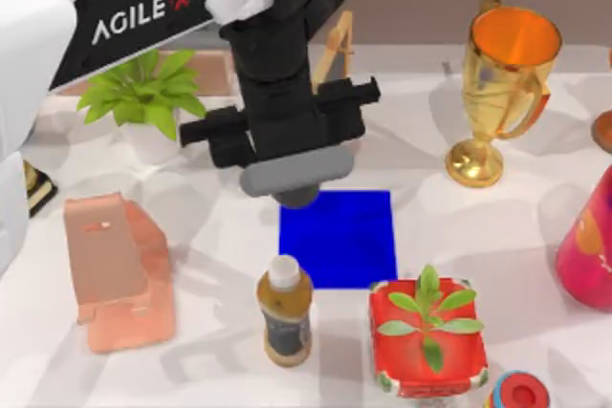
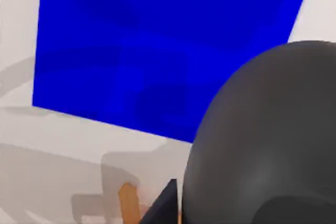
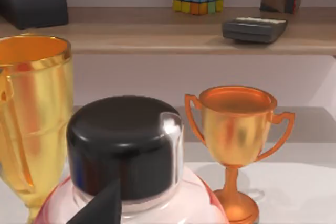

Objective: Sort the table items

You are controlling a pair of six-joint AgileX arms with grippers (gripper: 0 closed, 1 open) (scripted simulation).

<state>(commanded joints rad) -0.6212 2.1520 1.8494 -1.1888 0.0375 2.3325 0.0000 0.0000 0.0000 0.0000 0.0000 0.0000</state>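
Note:
A dark grey oval mouse point(image 1: 293, 179) hangs under my left gripper point(image 1: 292, 161), which is shut on it. The mouse is above the far left corner of a blue square mat point(image 1: 344, 241) lying on the white table. In the left wrist view the mouse point(image 2: 262, 140) looms close, with the blue mat point(image 2: 157, 40) below and beyond it. My right gripper point(image 3: 100, 211) is parked off to the right, close in front of a pink bottle's black cap point(image 3: 123, 140).
In front of the mat stand a brown white-capped bottle point(image 1: 285, 311) and a red planter point(image 1: 427, 351). A salmon stand point(image 1: 115, 269) lies at the left, a potted plant point(image 1: 143, 93) behind it. A gold trophy point(image 1: 502, 83) and the pink bottle point(image 1: 588, 246) stand at the right.

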